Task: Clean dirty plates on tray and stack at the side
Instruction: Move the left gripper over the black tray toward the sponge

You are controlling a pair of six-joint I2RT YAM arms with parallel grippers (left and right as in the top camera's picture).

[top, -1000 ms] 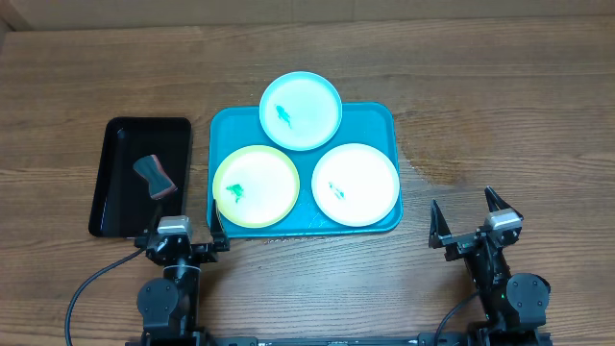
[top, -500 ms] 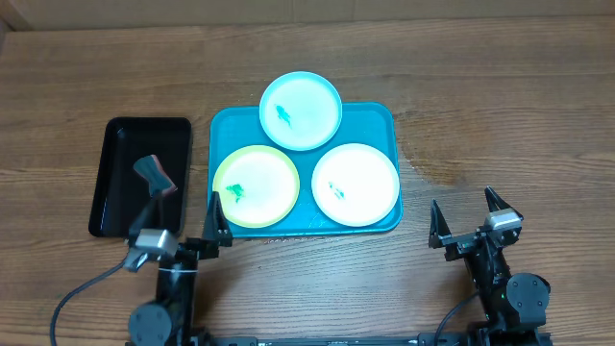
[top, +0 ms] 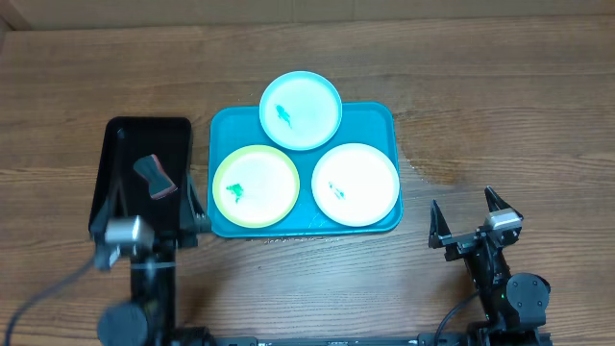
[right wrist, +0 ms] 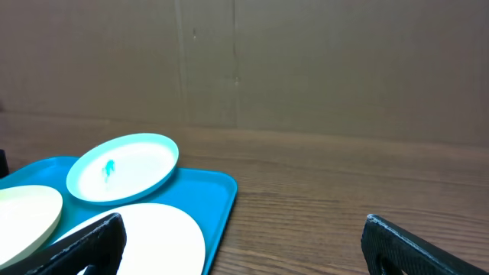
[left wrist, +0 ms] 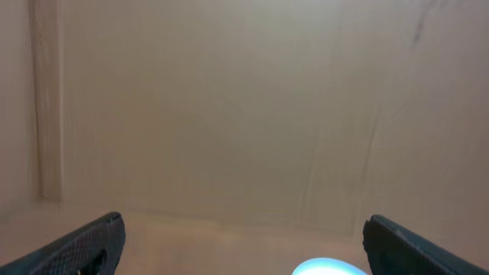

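Observation:
The teal tray (top: 373, 125) holds three plates, each with a small green smear. A pale blue plate (top: 301, 111) overhangs its far rim, a yellow-green plate (top: 257, 186) lies near left and a white plate (top: 356, 184) near right. My left gripper (top: 151, 204) hangs open and empty above the near end of the black tray, left of the teal tray; its wrist view is blurred, with my left gripper (left wrist: 244, 256) spread wide. My right gripper (top: 471, 219) hangs open and empty above the table, right of the tray's near corner. Its wrist view shows my right gripper (right wrist: 244, 248), the white plate (right wrist: 153, 237) and the pale blue plate (right wrist: 122, 166).
A narrow black tray (top: 130, 144) lies left of the teal tray, with a dark and red scrubber (top: 155, 177) in it. A cardboard wall (right wrist: 306, 61) stands along the far side. The wood to the right of the teal tray is bare.
My left arm has lifted and swung left, from the teal tray's near left corner to over the black tray. The right arm and the plates have not moved.

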